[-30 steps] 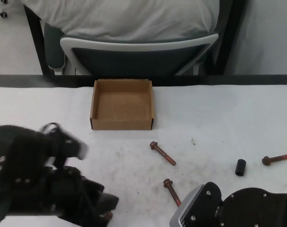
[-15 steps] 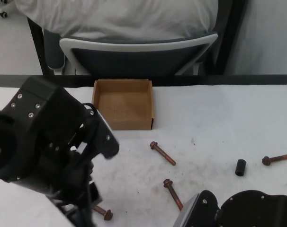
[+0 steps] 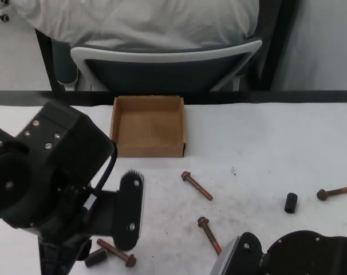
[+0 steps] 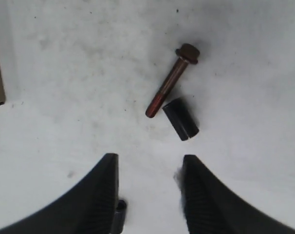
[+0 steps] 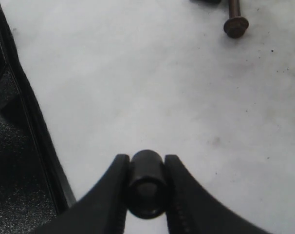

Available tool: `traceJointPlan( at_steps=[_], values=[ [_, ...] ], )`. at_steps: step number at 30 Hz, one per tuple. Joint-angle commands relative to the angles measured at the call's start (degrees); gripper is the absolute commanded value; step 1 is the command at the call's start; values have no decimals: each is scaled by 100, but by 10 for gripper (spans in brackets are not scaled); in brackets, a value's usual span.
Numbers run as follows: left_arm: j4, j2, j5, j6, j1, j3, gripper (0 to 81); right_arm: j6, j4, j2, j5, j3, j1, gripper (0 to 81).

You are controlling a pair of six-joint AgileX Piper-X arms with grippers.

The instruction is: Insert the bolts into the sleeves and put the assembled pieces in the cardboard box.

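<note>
right claw (image 5: 146,161) pinches a black sleeve (image 5: 146,185), bore facing outward, looks ready for a bolt; left claw (image 4: 150,165) spread wide over a rusty bolt (image 4: 171,87) just beside a second sleeve (image 4: 181,119), likely its pick; cardboard box (image 3: 148,150) sits well apart

cardboard box (image 3: 148,148): on the bench (image 3: 265,137), in the upper middle of the high view, a bit to the left.
chair (image 3: 162,57): behind the bench, right behind the cardboard box.
middle bolt (image 3: 196,185): on the bench, below and to the right of the cardboard box.
low bolt (image 3: 208,231): below the middle bolt, near the bottom edge.
right bolt (image 3: 335,192): at the far right edge.
right sleeve (image 3: 291,202): left of the right bolt, not touching it.
left bolt (image 3: 117,252): bottom left, just beside the left sleeve (image 3: 95,257).
held sleeve (image 5: 146,183): between the fingers of the right gripper (image 5: 146,161).
</note>
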Motion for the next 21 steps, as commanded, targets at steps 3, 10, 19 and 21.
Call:
traceJointPlan(
  at_steps=[3, 10, 19, 21],
  values=[
    [-110, 288, -127, 633, -20, -61, 347, -51, -12, -74, -39, -65, -21, 2],
    [-387, 524, 100, 839, -372, -61, 346, -181, -12, -74, -39, -65, -21, 2],
    [-639, 1061, 47, 976, -678, -61, 346, -161, -12, -74, -39, -65, -21, 2],
    [-639, 1199, -1, 1026, -678, -61, 346, -161, -12, -74, -39, -65, -21, 2]
  ],
)
